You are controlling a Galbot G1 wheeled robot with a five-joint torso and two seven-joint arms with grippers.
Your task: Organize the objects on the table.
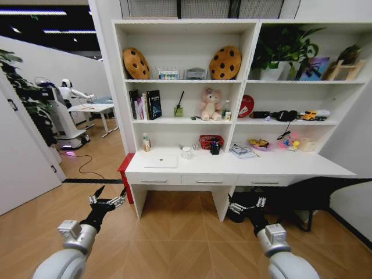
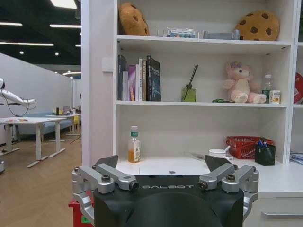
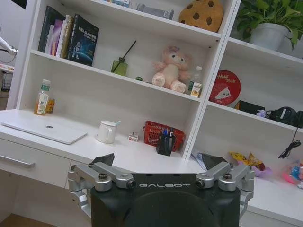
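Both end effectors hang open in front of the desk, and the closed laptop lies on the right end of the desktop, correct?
Not quite. The laptop lies on the left part of the desk, as the head view shows. The left end effector and right end effector do hang open, short of the desk.

The left gripper hangs with fingers spread, facing the white bench where a small bottle stands upright.
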